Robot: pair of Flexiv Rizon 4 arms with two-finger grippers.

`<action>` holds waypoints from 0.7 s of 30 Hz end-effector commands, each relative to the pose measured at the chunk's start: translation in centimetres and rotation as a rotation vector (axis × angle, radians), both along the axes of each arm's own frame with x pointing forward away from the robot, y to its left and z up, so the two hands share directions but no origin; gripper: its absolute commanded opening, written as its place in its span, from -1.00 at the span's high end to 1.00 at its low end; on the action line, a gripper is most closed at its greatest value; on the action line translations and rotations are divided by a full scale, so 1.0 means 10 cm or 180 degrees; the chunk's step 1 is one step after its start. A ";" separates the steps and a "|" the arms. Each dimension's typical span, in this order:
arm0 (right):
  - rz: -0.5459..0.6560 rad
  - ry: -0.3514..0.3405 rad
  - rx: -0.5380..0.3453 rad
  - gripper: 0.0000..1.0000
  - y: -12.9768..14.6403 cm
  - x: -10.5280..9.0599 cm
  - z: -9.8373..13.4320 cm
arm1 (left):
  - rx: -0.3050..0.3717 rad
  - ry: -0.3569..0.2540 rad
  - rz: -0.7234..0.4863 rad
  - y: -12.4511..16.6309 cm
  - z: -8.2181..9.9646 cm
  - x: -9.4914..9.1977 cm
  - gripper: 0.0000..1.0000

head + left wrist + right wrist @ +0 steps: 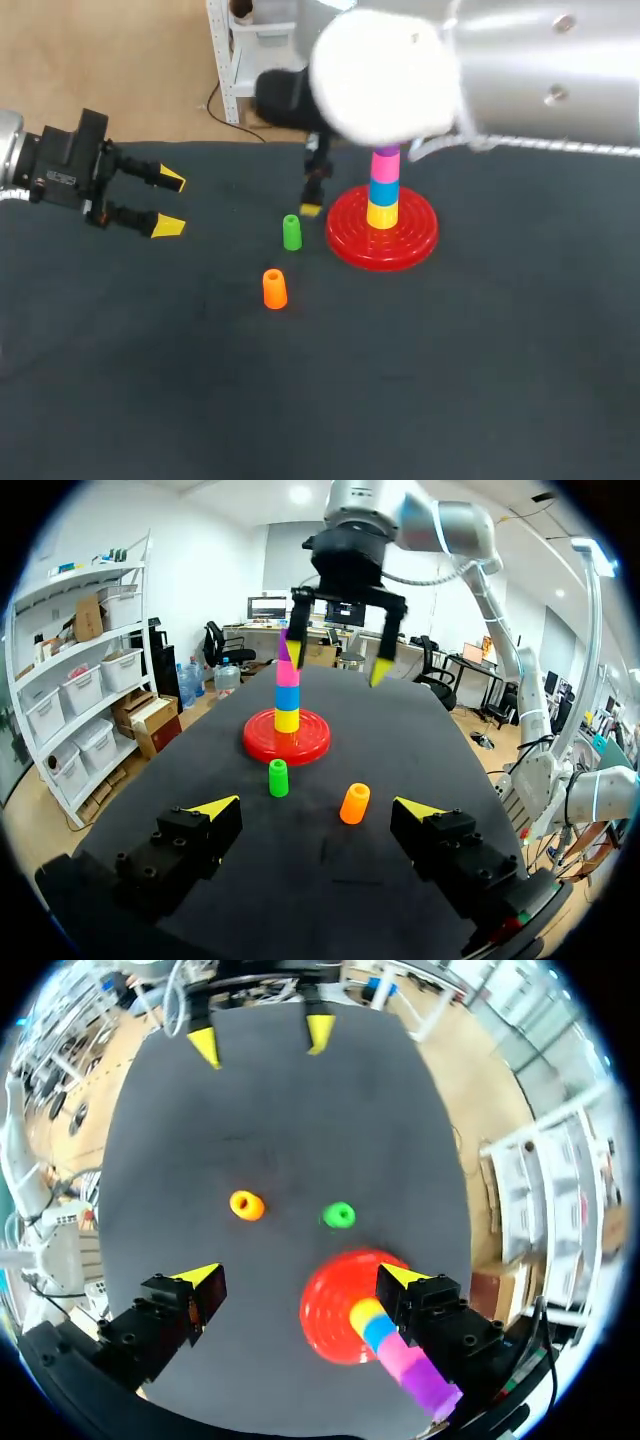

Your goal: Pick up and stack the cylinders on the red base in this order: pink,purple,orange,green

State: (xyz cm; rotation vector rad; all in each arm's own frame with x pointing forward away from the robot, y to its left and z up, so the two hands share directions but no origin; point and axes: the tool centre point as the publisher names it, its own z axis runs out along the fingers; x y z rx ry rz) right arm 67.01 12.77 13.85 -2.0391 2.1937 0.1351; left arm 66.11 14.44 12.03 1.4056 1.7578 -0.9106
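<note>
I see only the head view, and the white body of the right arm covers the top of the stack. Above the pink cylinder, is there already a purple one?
Observer: Yes. In the right wrist view a purple cylinder sits on the pink cylinder, as the top piece.
Operator: Does the right gripper hold something?
Observer: No. The left wrist view shows the right gripper open and empty, above the red base.
Operator: Are orange and green lying down?
Observer: No. From above, the orange cylinder and the green cylinder show their holes upward, so both stand upright.
</note>
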 end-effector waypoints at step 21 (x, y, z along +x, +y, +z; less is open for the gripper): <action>-0.0122 0.0216 -0.0006 -1.00 0.13 -0.17 -0.21 | -0.0010 -0.0010 -0.0003 0.01 -0.01 -0.01 -1.00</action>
